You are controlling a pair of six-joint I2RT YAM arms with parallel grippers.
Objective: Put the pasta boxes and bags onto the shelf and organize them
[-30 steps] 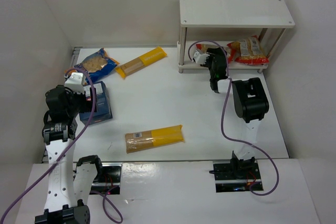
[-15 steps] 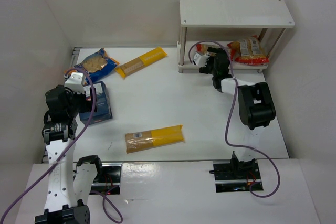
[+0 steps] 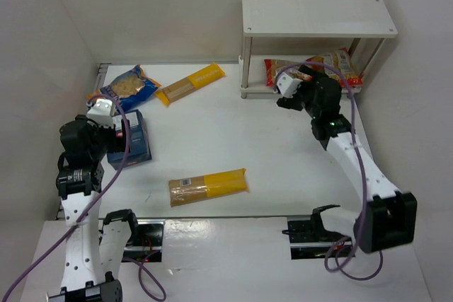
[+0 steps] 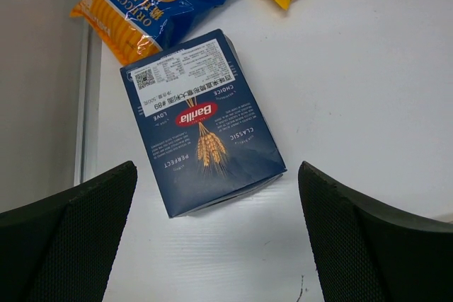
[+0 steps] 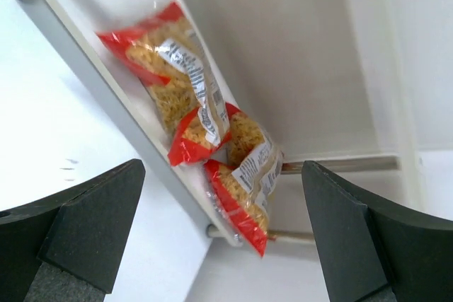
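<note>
White tabletop point(image 3: 269, 153) carries the dark blue box point(image 4: 202, 122) flat near its left edge, the blue-and-orange bag point(image 3: 127, 86) just beyond it and two spaghetti packs point(image 3: 207, 187) point(image 3: 191, 83) well apart, while both red-and-yellow bags point(image 5: 166, 83) point(image 5: 244, 175) lie on the lower board of the shelf point(image 3: 318, 15). My right tool point(image 5: 223, 167) is released and empty before that board, and my left tool point(image 4: 216, 167) hangs wide open above the box. I judge I should turn the wrist a little, descend straight, and close on the long sides near the middle.
</note>
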